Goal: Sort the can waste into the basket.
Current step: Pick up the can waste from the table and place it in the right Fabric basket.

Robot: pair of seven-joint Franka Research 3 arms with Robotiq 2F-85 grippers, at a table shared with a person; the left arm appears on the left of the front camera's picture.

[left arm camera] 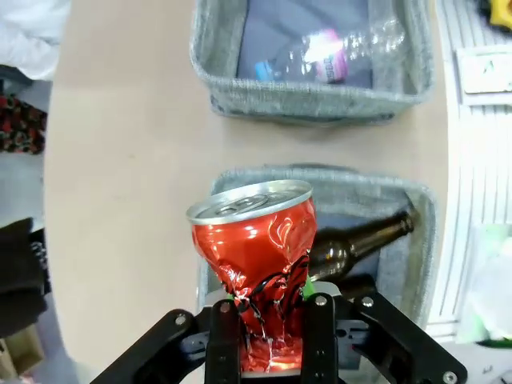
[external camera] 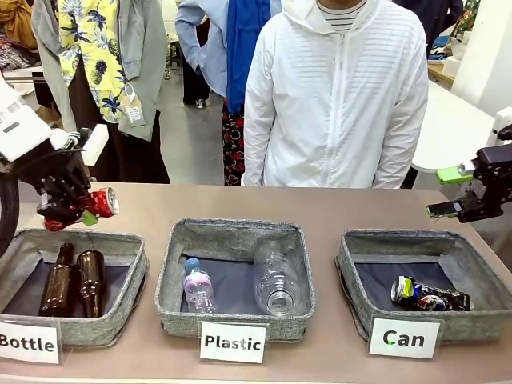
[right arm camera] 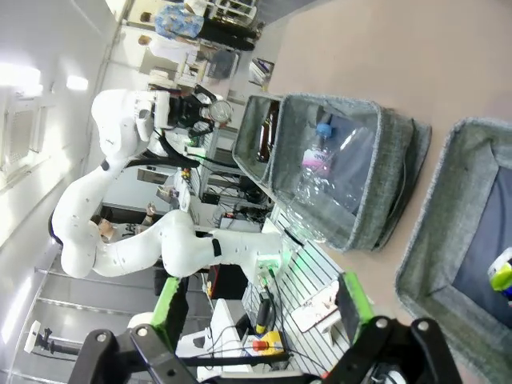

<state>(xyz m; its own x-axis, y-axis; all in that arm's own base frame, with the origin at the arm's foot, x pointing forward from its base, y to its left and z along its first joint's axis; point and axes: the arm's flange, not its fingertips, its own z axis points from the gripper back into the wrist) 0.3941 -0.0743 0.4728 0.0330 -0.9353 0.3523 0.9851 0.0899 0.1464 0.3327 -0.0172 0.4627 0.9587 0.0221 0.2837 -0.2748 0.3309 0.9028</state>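
Grey fabric walls the rectangular basket labelled "Can" [external camera: 358, 268] at the table's right end, where a crushed black can with green-yellow print [external camera: 428, 294] already lies. Far off, above the "Bottle" basket [external camera: 132, 264], the left gripper [left arm camera: 270, 316] pinches the crushed shiny red can [left arm camera: 258, 256] by its crumpled lower end. It looks light, thin-walled and slick, so a hold across the dented waist seems surest. The right gripper [external camera: 456, 192] hangs spread and empty.
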